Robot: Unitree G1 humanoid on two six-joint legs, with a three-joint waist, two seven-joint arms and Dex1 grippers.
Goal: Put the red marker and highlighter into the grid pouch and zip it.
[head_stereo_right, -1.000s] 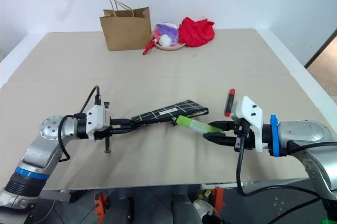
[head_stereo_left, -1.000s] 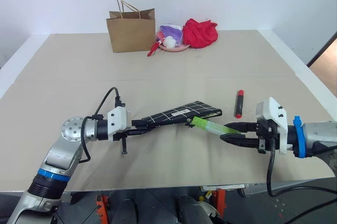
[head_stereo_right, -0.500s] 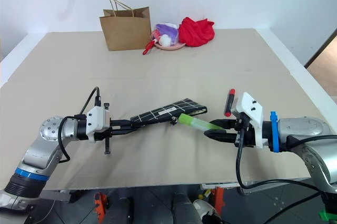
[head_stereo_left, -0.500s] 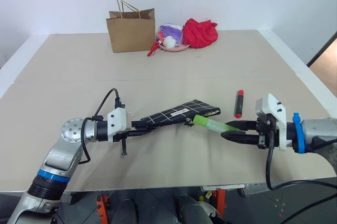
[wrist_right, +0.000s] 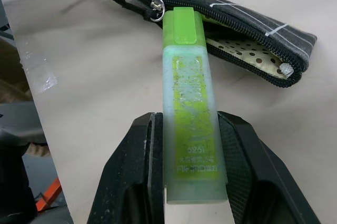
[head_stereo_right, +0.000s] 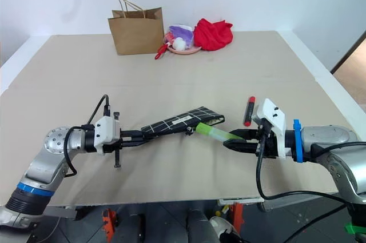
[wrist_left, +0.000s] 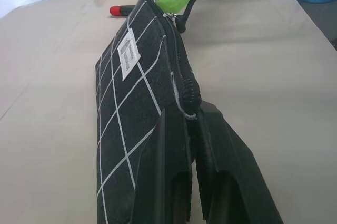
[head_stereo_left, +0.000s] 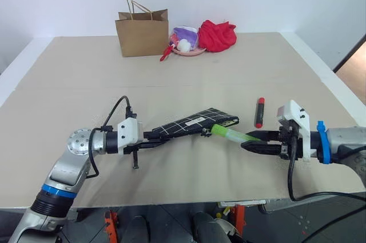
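**Two claws, one highlighter at the mouth of the grid pouch**

Two claws face each other low over the bench (head_stereo_left: pixel 68 71), with the task's things between them. The highlighter (head_stereo_left: pixel 230 135) is clamped by its paler end between the fingers (wrist_right: pixel 138 171) of the right claw (head_stereo_left: pixel 247 141), and its bright green end points away from that claw toward the grid pouch (head_stereo_left: pixel 194 123). In the right wrist view the green end sits right at the pouch's open zipper edge, beside the metal zipper slider (wrist_right: pixel 156 10), with a dotted cream lining showing inside the opening; whether the tip has entered the opening cannot be told.

The left claw (head_stereo_left: pixel 150 136) is closed tight on the near end of the grid pouch, pinching the fabric at the zipper seam, as the left wrist view shows. The pouch runs from that claw toward the right claw and is held up off the bench at a slant, its white label (wrist_left: pixel 129 54) facing up and its dark pull cord (wrist_left: pixel 190 0) hanging at the far end next to the highlighter.

The red marker (head_stereo_left: pixel 259 112) lies flat on the bench just beyond the right claw, apart from both claws and from the pouch, red cap pointing away.

Well beyond both claws, along the far edge of the bench, stand a brown paper bag (head_stereo_left: pixel 142 32), a pink dish (head_stereo_left: pixel 188 48) with small items in it, and a red cloth bundle (head_stereo_left: pixel 217 35), side by side.
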